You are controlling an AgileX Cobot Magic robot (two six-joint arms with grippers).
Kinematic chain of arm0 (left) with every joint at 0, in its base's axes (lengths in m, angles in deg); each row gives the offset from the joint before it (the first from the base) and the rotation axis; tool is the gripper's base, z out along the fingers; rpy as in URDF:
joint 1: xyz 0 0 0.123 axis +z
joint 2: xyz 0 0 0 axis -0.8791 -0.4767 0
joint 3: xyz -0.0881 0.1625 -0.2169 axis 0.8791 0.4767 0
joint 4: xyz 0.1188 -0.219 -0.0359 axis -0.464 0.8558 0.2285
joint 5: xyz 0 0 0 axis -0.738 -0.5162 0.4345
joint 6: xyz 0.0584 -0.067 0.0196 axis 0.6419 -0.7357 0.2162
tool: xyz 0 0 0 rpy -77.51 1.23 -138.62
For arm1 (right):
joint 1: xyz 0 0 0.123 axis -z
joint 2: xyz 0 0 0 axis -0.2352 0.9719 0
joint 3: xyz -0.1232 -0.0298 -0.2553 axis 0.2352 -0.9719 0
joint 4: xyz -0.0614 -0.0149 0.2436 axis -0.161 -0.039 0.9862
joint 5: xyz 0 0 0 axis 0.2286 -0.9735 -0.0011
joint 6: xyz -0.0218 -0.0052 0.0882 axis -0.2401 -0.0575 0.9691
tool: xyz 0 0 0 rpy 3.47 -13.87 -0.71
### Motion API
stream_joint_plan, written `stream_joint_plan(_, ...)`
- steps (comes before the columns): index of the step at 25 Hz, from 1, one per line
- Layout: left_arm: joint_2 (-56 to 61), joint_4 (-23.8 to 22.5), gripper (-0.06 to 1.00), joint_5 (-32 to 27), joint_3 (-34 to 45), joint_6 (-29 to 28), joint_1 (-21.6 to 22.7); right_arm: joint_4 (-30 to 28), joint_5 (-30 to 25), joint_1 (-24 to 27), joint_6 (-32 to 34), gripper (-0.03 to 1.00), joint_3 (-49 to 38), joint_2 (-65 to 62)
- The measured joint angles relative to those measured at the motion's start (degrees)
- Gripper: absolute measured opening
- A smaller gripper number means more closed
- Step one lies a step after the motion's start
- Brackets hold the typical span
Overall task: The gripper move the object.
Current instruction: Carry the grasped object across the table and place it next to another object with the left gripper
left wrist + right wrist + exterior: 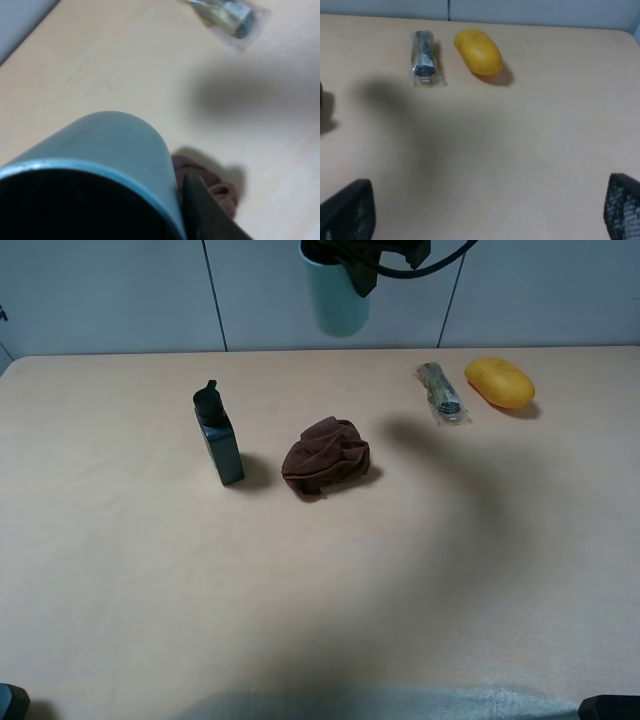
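We see the light blue-teal cup [338, 302] held clear of the table [150, 590], upright, at the far edge of the scene near its middle, in front of the pale back wall. The left gripper [362, 265] pinches its rim from above. In the left wrist view the cup [110, 150] fills the near field, its inside dark, with one dark finger [205, 212] lying against the outer wall; we cannot see the other finger there. A soft shadow falls on the table to the near right of the cup.

Below and nearer lies a crumpled brown cloth [326, 456]. To its left, apart from it, stands a dark green flat bottle [218, 438]. At the far right lie a small item in clear wrapping [441, 393] and, just beside it to the right, a yellow rounded object [499, 382].

The right gripper [485, 212] holds nothing: its two mesh-faced fingers [347, 210] are spread wide above bare tabletop, nearer than the wrapped item and the yellow object.
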Motion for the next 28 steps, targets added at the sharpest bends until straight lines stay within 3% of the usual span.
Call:
stream_joint_plan(11,3.22,0.06,0.07,-1.17,2.35,-1.9,-6.11,0.0,0.0,0.0,0.0,0.69,0.0,0.0)
stream_joint_plan(21,3.62,3.92,0.07,-0.69,10.26,-2.35,-10.04,0.0,0.0,0.0,0.05,0.69,0.0,0.0)
stream_joint_plan(28,3.62,3.92,0.07,1.51,17.17,-2.89,-12.32,0.0,0.0,0.0,0.05,0.69,0.0,0.0)
